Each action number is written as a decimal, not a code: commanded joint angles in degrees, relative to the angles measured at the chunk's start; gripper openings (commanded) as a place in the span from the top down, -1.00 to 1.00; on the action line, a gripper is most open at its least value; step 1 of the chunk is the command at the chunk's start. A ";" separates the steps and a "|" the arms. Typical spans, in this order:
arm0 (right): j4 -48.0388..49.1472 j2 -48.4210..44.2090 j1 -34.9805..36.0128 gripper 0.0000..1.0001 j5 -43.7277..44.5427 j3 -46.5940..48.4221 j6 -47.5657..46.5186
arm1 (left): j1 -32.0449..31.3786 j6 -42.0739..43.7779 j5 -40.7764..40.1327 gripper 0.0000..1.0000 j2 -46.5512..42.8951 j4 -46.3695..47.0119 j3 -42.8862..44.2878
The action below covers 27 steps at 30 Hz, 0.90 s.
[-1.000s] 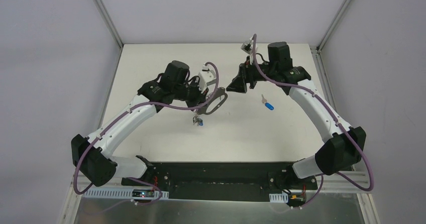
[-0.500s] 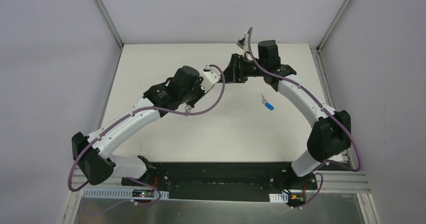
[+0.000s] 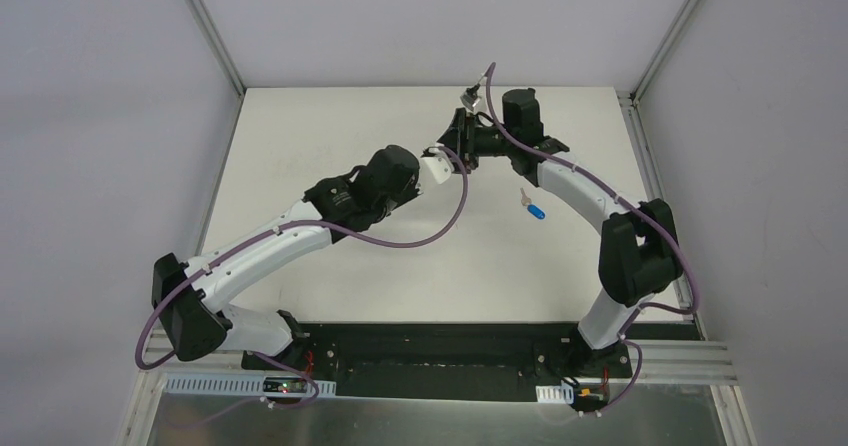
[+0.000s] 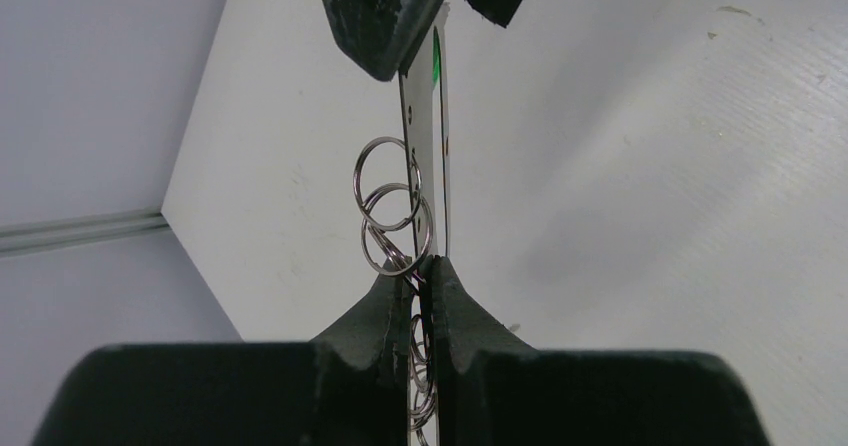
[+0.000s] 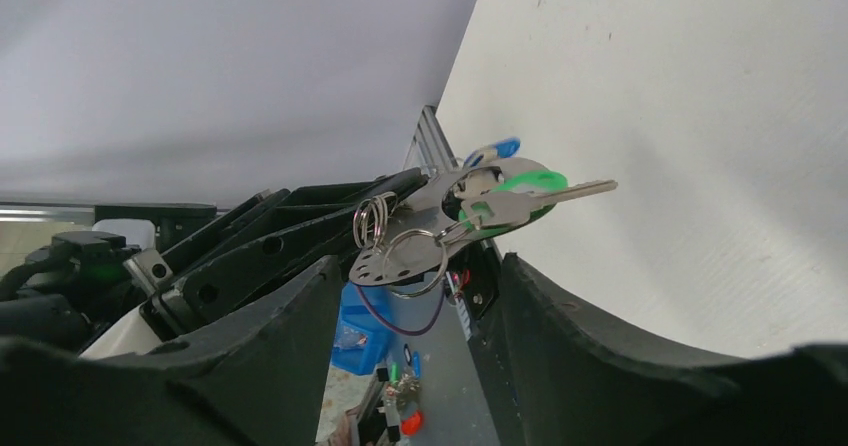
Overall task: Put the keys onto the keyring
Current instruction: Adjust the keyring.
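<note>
My left gripper [image 4: 425,261] is shut on the keyring [image 4: 424,156], which stands edge-on in the left wrist view with its small metal rings [image 4: 392,211] hanging on the left. The right wrist view shows the keyring [image 5: 415,236] as a flat grey plate with a green-headed key [image 5: 528,184] lying against it, linked to a large ring [image 5: 415,263]. My right gripper [image 5: 420,261] is open, a finger on either side of the plate's lower end. From above, the left gripper [image 3: 447,159] and right gripper [image 3: 462,138] meet and hide the keyring. The blue-headed key [image 3: 535,209] lies on the table.
The white table [image 3: 330,126] is fenced by grey walls and metal corner posts [image 3: 210,28]. A black base rail [image 3: 430,351] runs along the near edge. Purple cables [image 3: 420,231] loop off both arms. The blue key lies right of both grippers.
The left gripper has carried the keyring right and towards the back. The right gripper has swung left to meet it, so the keyring is now hidden from above. The blue key has not moved.
</note>
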 commanded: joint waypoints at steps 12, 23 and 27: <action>15.64 3.84 0.66 0.44 -4.08 -3.11 14.83 | -4.26 7.62 -9.95 1.00 2.03 6.72 -1.72; 19.17 5.58 0.26 0.32 -3.28 -4.13 19.56 | -6.21 9.72 -12.11 1.00 2.94 8.73 -2.97; 19.55 5.67 -0.51 0.21 -2.51 -4.93 20.71 | -6.52 10.28 -12.47 1.00 2.78 9.43 -3.97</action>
